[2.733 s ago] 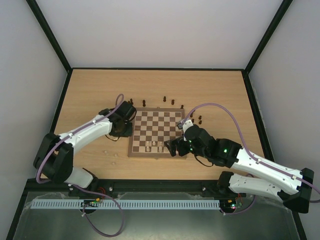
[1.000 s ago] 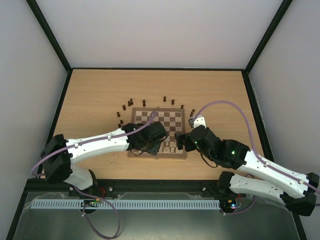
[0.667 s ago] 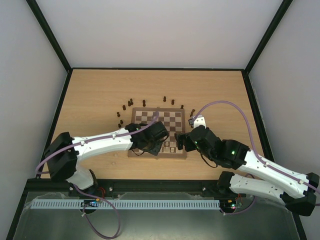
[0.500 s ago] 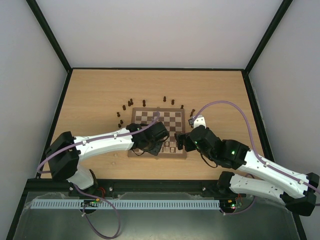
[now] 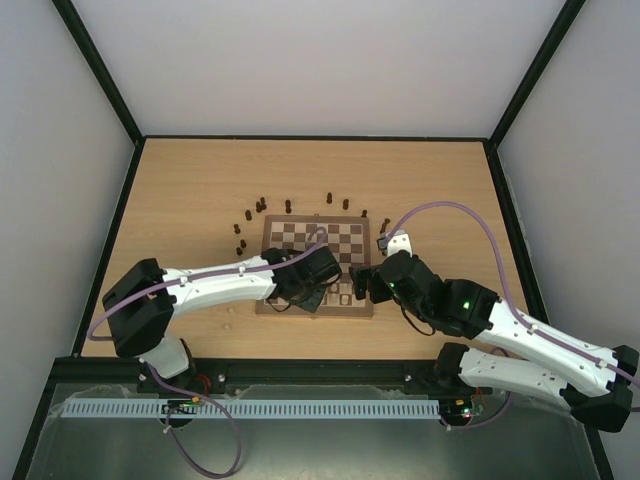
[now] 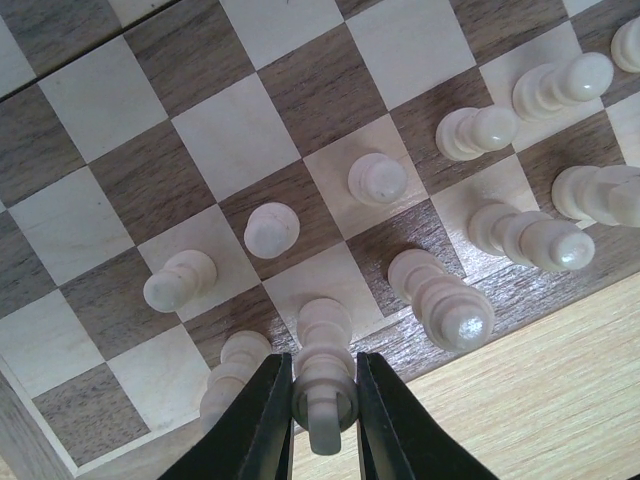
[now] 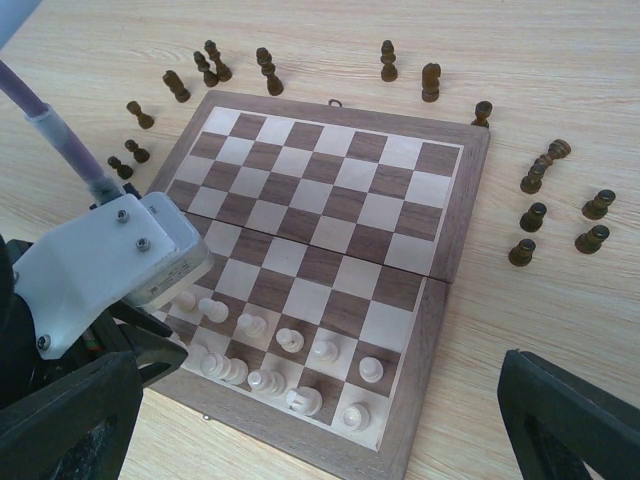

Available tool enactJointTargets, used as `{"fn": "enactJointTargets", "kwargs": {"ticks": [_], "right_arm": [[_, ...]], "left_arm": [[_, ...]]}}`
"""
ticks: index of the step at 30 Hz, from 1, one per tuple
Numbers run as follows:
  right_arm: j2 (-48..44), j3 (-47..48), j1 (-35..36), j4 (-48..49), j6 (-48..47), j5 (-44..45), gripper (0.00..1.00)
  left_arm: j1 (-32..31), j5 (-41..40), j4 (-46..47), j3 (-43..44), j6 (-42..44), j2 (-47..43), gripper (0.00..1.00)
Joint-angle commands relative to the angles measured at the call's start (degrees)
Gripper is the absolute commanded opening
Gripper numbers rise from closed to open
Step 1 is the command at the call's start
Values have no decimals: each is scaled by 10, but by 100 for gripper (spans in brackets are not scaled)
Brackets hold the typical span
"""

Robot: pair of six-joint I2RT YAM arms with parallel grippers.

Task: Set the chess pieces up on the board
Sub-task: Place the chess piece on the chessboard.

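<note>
The left jaws pinch a pale chess piece point(image 6: 325, 382) at the board's point(image 6: 200, 130) near edge; right jaws gape.

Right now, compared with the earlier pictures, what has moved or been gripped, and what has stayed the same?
The left gripper swung from the board's left edge to its near edge, where it is shut on a cream piece. The right gripper drew back slightly to the right and is open. The board and the dark pieces lying around it did not visibly move.
</note>
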Motion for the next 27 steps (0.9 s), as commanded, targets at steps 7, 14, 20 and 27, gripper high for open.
{"fn": "enactJointTargets", "kwargs": {"ticks": [7,14,20,27], "right_arm": [[-10,0,-2,-13,0,4,99],[-10,0,-2,-13,-1,3,99],[-10,-1,-2,-12,-1,2,99],[-9,-1,-1,-12,-2,1,99]], "left_arm": [[6,-13,5,-7,8,8,11],[7,-13,3,-6,10,11,12],[7,-12,4,-7,10,12,17],[7,-17,-3,4,13,4,23]]}}
